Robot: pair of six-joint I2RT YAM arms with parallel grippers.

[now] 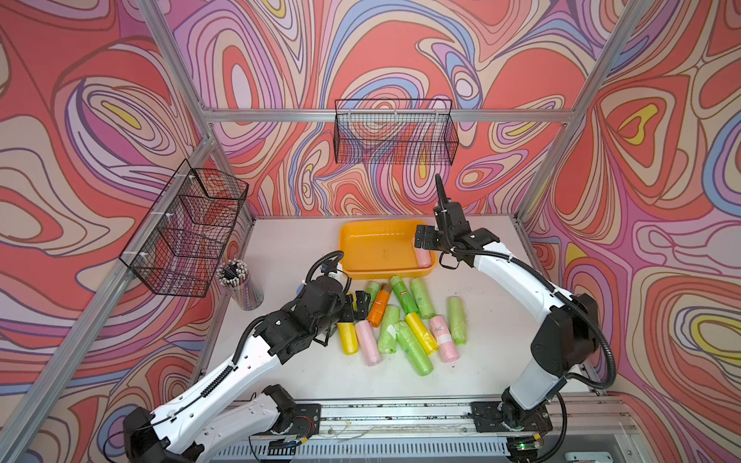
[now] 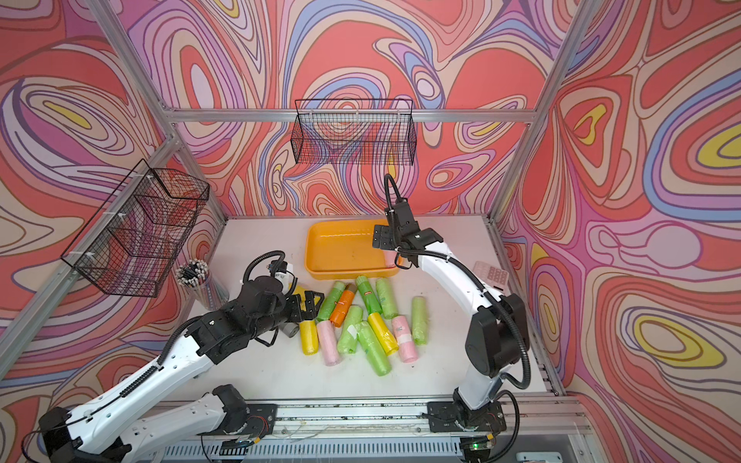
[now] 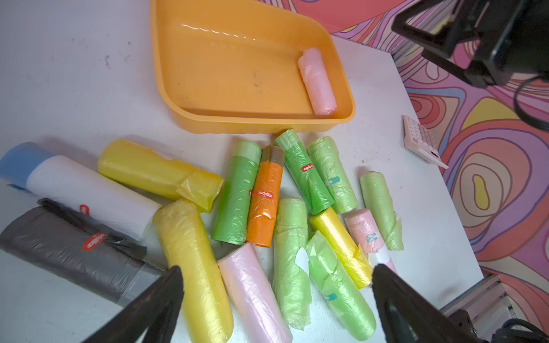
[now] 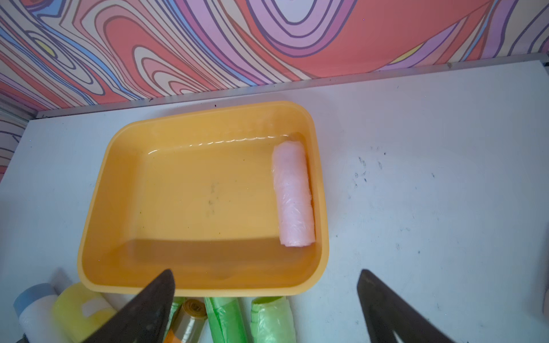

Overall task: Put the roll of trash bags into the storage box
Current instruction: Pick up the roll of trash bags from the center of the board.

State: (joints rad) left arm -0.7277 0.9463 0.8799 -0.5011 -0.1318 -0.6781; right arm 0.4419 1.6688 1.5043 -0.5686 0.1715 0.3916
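We see 1 pink roll of trash bags (image 4: 294,196) lying inside the orange-yellow storage box (image 4: 98,208), just ahead of our right gripper (image 4: 266,271), its fingers spread wide, holding nothing. Our left gripper (image 3: 277,266), equally wide and empty, hovers over the loose rolls (image 3: 291,231).

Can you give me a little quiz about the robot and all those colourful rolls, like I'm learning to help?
1. True or false: a pink roll lies inside the storage box.
2. The right gripper is: A) open and empty, B) shut on a green roll, C) shut on a pencil.
3. Fill the gap: the orange roll lies on the ___, outside the box.
Key: 1 true; 2 A; 3 table.
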